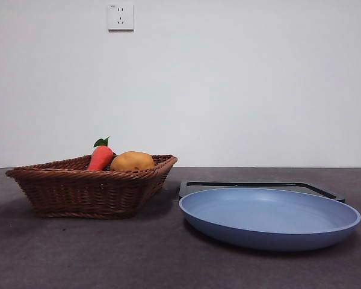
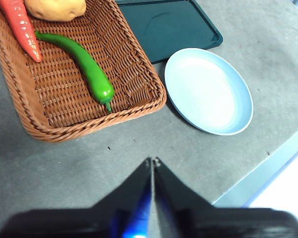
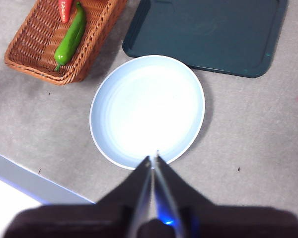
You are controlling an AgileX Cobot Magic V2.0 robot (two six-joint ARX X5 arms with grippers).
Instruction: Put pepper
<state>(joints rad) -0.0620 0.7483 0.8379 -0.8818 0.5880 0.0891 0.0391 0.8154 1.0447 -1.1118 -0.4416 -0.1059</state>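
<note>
The glossy green pepper point(image 2: 84, 64) lies inside the brown wicker basket point(image 2: 139, 106), beside an orange-red carrot point(image 2: 21, 25) and a tan potato point(image 2: 57, 7). The right wrist view shows the same pepper point(image 3: 69, 38) in the basket point(image 3: 25, 62). In the front view the basket point(image 1: 90, 189) hides the pepper; only the carrot point(image 1: 100, 158) and potato point(image 1: 132, 161) rise above its rim. My left gripper point(image 2: 152, 161) hangs shut above bare table, clear of the basket. My right gripper point(image 3: 153, 157) is shut above the near rim of the blue plate point(image 3: 104, 144). Neither arm shows in the front view.
The blue plate point(image 1: 271, 241) sits right of the basket, with a dark green tray point(image 1: 259, 185) just behind it. The tray point(image 2: 208, 37) also lies past the plate point(image 2: 238, 124) in the left wrist view. The table's edge point(image 3: 20, 173) runs close to the plate.
</note>
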